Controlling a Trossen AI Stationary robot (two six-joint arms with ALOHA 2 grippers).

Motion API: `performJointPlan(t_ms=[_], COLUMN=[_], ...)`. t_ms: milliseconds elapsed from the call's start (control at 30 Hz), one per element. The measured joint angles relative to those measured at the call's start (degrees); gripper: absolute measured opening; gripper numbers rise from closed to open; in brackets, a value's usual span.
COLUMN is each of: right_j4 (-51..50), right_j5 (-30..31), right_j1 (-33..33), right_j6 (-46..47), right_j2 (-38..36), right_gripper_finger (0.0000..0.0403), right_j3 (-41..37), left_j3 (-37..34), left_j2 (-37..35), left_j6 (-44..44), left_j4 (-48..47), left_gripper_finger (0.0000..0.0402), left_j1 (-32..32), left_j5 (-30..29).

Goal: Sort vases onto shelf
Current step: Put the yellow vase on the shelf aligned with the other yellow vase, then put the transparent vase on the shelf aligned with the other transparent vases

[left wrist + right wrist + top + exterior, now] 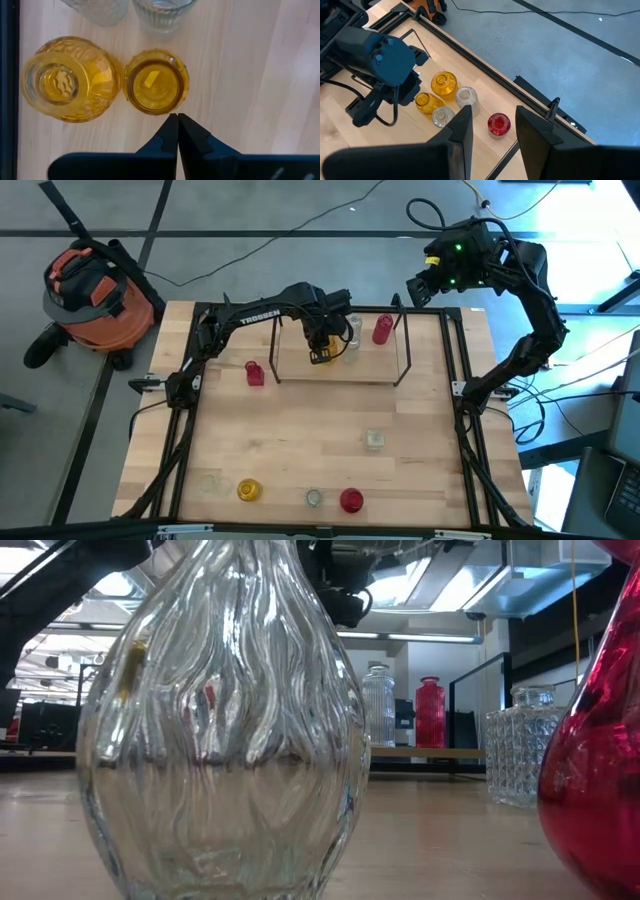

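Note:
The shelf [372, 364], a light board in a black wire frame, stands at the table's far middle. On it stand a bulbous yellow vase [67, 80], a yellow jar [156, 82], two clear vases [162, 12] and a red one [382, 330]. My left gripper [177, 117] hangs shut over the board, pointing down, its tips just beside the yellow jar's rim; no touch shows. My right gripper [494, 110] is open with nothing in it, raised beyond the table's far right corner [420, 285].
Loose vases stand on the table: a red one [255, 372] left of the shelf, a clear faceted jar [375, 440] at the middle right, and yellow [248, 490], clear [313, 498] and red [350, 500] ones along the near edge. An orange vacuum [95, 290] sits on the floor at the left.

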Motion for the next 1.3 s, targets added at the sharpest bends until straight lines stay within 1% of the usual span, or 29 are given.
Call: performJointPlan(t_ms=[100, 200, 267, 333, 400, 467, 567, 633, 667, 733, 800, 833, 900, 1000, 1067, 1133, 1200, 1300], right_j4=[0.01, 0.01, 0.02, 0.00, 0.01, 0.06, 0.20, 0.12, 0.19, 0.44, 4.18, 8.36, 20.93, 42.76, 53.34, 58.75, 59.93, 59.82], right_j5=[-0.02, -0.02, -0.02, -0.86, -4.69, -10.84, -19.75, -22.02, -22.10, -21.32, -19.58, -18.53, -14.89, -6.06, -1.85, -0.57, -1.44, -3.57], right_j1=[0.00, 0.00, 0.00, 0.00, 0.01, 1.27, 6.77, 12.39, 15.81, 22.57, 29.93, 33.49, 40.24, 48.21, 51.89, 54.21, 55.71, 57.88], right_j6=[0.04, 0.13, 0.13, 0.09, -0.36, -1.56, -4.51, -4.60, -4.30, -2.71, 1.37, 4.36, 11.01, 19.59, 22.76, 26.27, 29.91, 32.52], right_j2=[-0.01, -0.01, 0.00, -0.02, -0.01, 0.00, -1.32, -3.24, -4.56, -7.70, -11.50, -13.48, -18.12, -24.56, -26.87, -27.12, -26.37, -24.27], right_gripper_finger=[0.0111, 0.0111, 0.0111, 0.0111, 0.0111, 0.0111, 0.0111, 0.0111, 0.0111, 0.0111, 0.0111, 0.0111, 0.0111, 0.0111, 0.0111, 0.0111, 0.0111, 0.0111], right_j3=[0.00, 0.00, 0.00, 0.00, 0.00, -0.12, -3.28, -7.84, -10.74, -17.97, -26.66, -31.51, -41.86, -57.80, -66.46, -73.41, -78.35, -81.87], left_j3=[0.00, 0.50, 1.71, 2.21, 2.25, 2.36, 1.77, 1.31, 0.89, -0.29, -2.64, -4.22, -8.85, -17.97, -24.83, -31.46, -37.12, -43.99], left_j2=[-0.01, -0.42, -1.31, -3.56, -7.05, -10.52, -15.78, -18.94, -20.68, -24.23, -27.89, -29.79, -33.79, -39.66, -42.96, -45.43, -47.08, -48.87], left_j6=[0.00, -0.02, -0.02, -0.41, -1.10, -1.13, -1.00, -0.15, 0.29, 1.03, 2.54, 3.30, 5.09, 7.60, 7.82, 5.92, 3.00, 0.09], left_j4=[-1.43, -6.61, -10.61, -10.52, -10.66, -10.65, -10.66, -10.68, -10.59, -10.43, -8.76, -7.54, -4.00, 3.03, 8.35, 13.22, 16.71, 18.42], left_gripper_finger=[0.0000, 0.0000, 0.0000, 0.0000, 0.0000, 0.0000, 0.0000, 0.0000, 0.0000, 0.0000, 0.0000, 0.0000, 0.0000, 0.0000, 0.0000, 0.0000, 0.0000, 0.0000], left_j1=[0.41, 1.37, 2.11, 2.87, 3.56, 4.25, 5.62, 6.98, 7.78, 9.51, 10.93, 11.41, 12.17, 12.85, 13.16, 13.24, 13.21, 13.17], left_j5=[0.00, -0.10, -0.17, 0.47, 2.96, 5.14, 6.27, 8.35, 9.94, 14.04, 19.20, 21.64, 26.49, 32.48, 34.45, 34.99, 34.97, 34.95])
